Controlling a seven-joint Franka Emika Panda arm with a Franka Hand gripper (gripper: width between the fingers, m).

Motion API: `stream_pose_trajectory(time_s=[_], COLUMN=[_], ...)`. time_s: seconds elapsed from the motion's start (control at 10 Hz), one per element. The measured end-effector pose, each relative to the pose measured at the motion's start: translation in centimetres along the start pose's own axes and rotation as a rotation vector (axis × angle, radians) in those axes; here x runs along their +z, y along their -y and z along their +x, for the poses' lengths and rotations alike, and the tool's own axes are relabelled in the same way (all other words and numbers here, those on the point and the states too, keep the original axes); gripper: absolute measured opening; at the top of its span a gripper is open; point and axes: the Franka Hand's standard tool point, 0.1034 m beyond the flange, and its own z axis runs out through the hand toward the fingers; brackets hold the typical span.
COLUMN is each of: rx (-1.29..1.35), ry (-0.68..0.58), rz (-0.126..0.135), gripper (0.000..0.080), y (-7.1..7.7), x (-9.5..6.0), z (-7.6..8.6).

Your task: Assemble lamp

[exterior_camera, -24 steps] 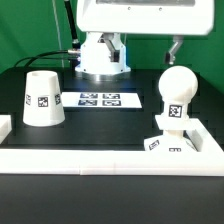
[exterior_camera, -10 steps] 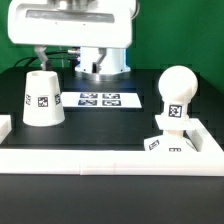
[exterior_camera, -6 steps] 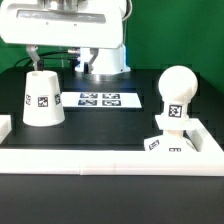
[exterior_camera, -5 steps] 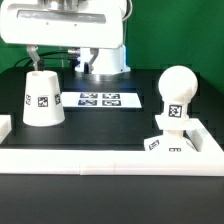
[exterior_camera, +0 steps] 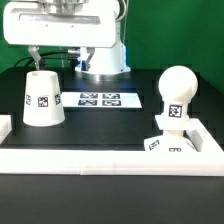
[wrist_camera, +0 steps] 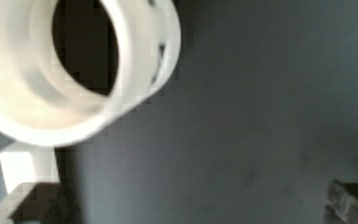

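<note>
The tapered white shade (exterior_camera: 42, 98) stands wide end down on the black table at the exterior view's left, a square tag on its side. In the wrist view its round rim (wrist_camera: 87, 70) fills one side, blurred. The round bulb (exterior_camera: 176, 90) stands on its stem over the low square base (exterior_camera: 165, 143) at the exterior view's right. My gripper (exterior_camera: 56, 58) hangs just above and behind the shade, open and empty. Its dark fingertips (wrist_camera: 34, 200) show far apart in the wrist view, with bare table between them.
The marker board (exterior_camera: 100, 100) lies flat on the table behind the middle. A white rail (exterior_camera: 90, 160) runs along the front edge and up the right side next to the base. The robot's white pedestal (exterior_camera: 103, 60) stands at the back.
The arm has swung from the exterior view's right, near the bulb, across to the left above the shade. In the last half second it has barely shifted. The lamp parts have not moved.
</note>
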Motion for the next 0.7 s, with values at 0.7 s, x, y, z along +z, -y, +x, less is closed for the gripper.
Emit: stream_pose_trajectory(time_s=[0.7], rx=[-0.017], ry=[0.01], rz=[-0.005], gripper=[0.0698], y=[-0.2], x=[2.1], z=[-3.1])
